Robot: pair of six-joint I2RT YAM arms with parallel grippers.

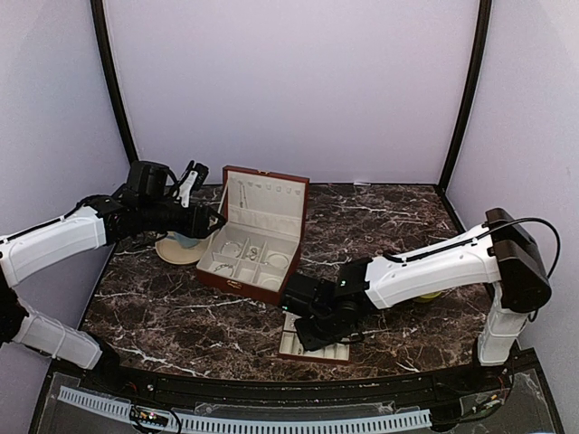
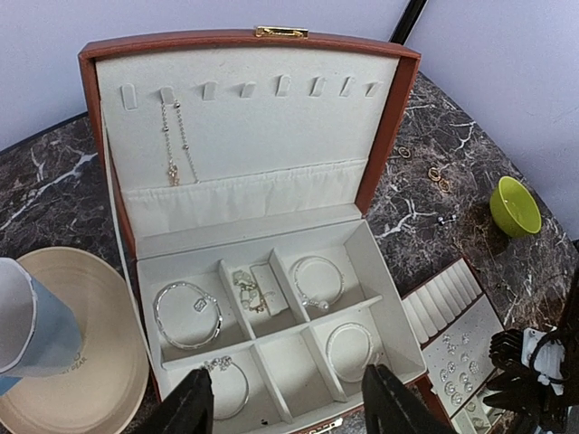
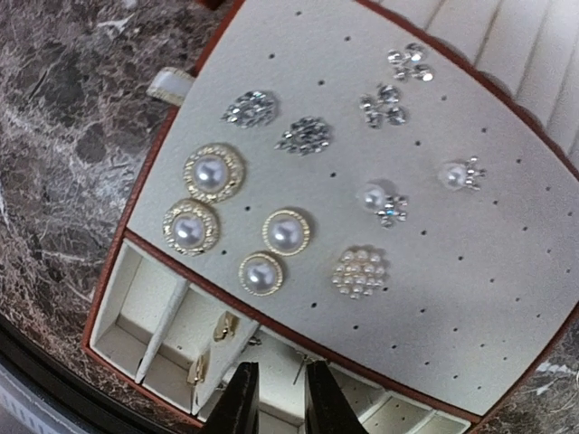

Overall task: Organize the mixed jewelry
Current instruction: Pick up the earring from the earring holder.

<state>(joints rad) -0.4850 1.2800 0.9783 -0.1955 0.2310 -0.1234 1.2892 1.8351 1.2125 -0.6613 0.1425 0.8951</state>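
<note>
Right gripper (image 3: 274, 402) low over the small front cells of the flat cream perforated tray (image 3: 470, 271), jaws narrowly apart, apparently empty.
Just ahead-left lie 2 small gold earrings (image 3: 223, 327); beyond, 4 gold-rimmed pearl studs (image 3: 213, 174). Descend straight, clear of cell walls. Left gripper (image 2: 291, 409) hangs, jaws spread wide, over the reddish-brown cream-lined box (image 2: 244, 194).

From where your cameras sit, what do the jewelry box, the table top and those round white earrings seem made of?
Jewelry box: reddish-brown, slight sheen, likely leather or imitation; its cream lining looks matte, velvety. Table top: dark brown with white veins, marble or a marble-look surface, unclear which. Round earrings: glossy pearl-like centres in gold-coloured beaded rims; real or fake, cannot tell.
</note>
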